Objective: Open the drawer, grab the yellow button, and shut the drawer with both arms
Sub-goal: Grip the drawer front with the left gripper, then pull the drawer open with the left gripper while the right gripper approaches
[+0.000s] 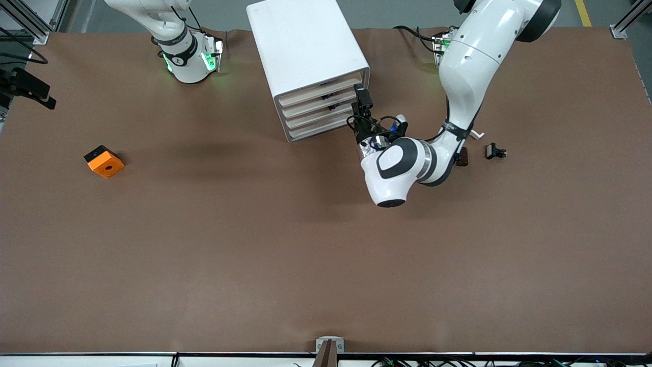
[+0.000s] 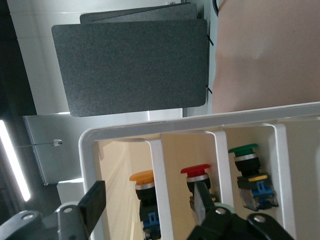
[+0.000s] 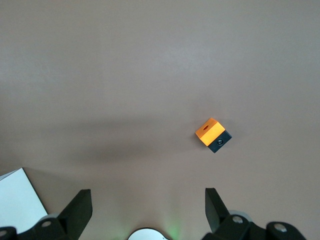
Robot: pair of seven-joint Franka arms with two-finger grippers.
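Here the left gripper [image 2: 150, 210] sits right at the white drawer cabinet [image 1: 305, 61], which stands near the table's edge along the robots' bases, about midway between the two arms. Its fingers [image 2: 92, 200] are apart, straddling the compartment of the drawer [image 2: 120, 135] where the button [image 2: 144, 192] stands, and they close on nothing yet. The button lies directly ahead of that gripper, its long axis running from cap to base along the divider walls, so the left arm is plainly the nearer one. It has a yellow-orange round cap, a silver collar, a black body and a blue base. Beside it, in separate compartments, stand a red button [image 2: 196, 175] and a green button [image 2: 245, 165]. The right gripper [image 3: 147, 210] waits with fingers wide apart, above bare table near the side edge, with the orange block [image 3: 212, 134] well apart from it.
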